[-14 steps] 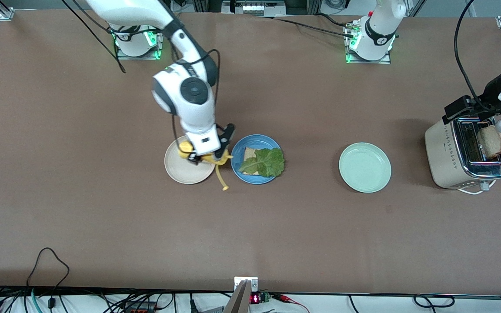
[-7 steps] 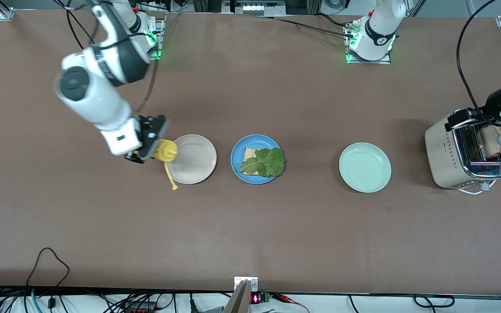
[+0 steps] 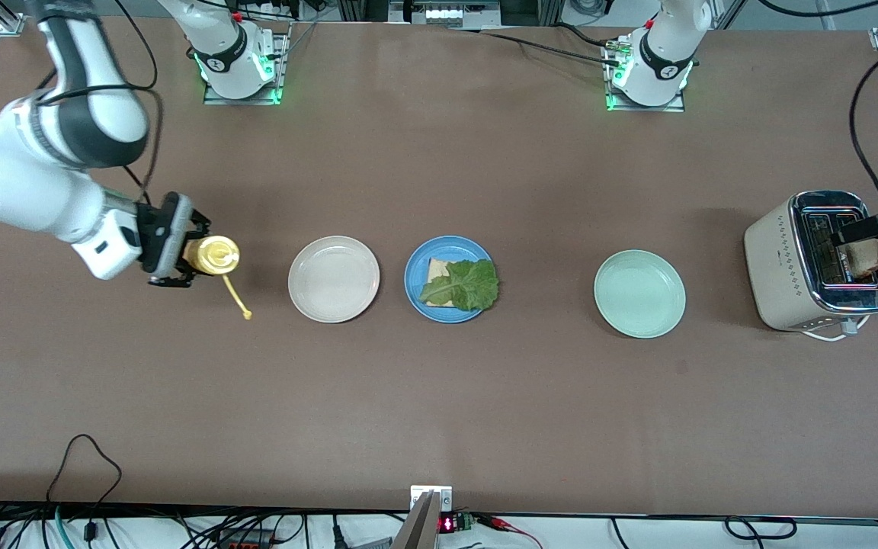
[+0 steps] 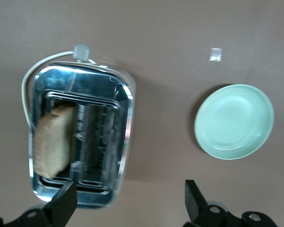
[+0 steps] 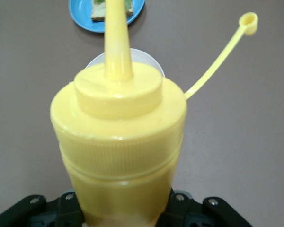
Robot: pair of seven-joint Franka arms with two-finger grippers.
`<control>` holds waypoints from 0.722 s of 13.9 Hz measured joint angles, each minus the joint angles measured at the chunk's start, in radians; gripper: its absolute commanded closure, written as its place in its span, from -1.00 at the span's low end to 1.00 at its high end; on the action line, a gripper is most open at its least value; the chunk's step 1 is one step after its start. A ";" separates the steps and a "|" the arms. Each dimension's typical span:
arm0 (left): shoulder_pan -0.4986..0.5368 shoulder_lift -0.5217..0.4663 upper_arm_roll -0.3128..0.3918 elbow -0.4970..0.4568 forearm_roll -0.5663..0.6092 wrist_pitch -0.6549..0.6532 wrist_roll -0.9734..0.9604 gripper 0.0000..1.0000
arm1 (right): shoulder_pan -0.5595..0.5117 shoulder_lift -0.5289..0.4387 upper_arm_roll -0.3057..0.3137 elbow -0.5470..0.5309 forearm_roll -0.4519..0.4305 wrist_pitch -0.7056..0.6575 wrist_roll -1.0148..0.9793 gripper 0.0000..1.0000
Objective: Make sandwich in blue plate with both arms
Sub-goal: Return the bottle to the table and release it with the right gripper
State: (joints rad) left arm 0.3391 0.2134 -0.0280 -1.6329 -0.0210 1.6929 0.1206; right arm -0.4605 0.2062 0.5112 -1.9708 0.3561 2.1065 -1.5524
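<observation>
Front view, blue plate (image 3: pixel 418 263) (lettuce-topped) between pincers

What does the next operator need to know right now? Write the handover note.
Right end effector: shut on the yellow squeeze bottle, held over the table toward the right arm's end, beside the cream plate.
Left end effector: open, above the toaster; nothing held.
Blue plate: one bread slice with the lettuce leaf on it.
Second bread slice: standing in a toaster slot.
Mint-green plate: between the blue plate and the toaster.
Done: base slice and lettuce laid.
Left: set the bottle down, lift the slice from the toaster, place it on the lettuce.
</observation>
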 measured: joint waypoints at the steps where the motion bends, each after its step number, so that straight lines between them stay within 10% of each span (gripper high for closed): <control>1: 0.029 0.025 0.001 0.010 0.005 0.002 0.043 -1.00 | -0.038 0.007 0.000 -0.008 0.039 -0.010 -0.086 1.00; 10: 0.113 0.186 0.000 0.030 0.103 0.026 0.185 -1.00 | -0.365 0.246 -0.001 -0.022 0.244 -0.076 -0.740 1.00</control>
State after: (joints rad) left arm 0.4525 0.3995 -0.0278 -1.6030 0.0818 1.7186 0.3052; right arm -0.8257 0.4518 0.5101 -1.9928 0.5996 2.0306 -2.2922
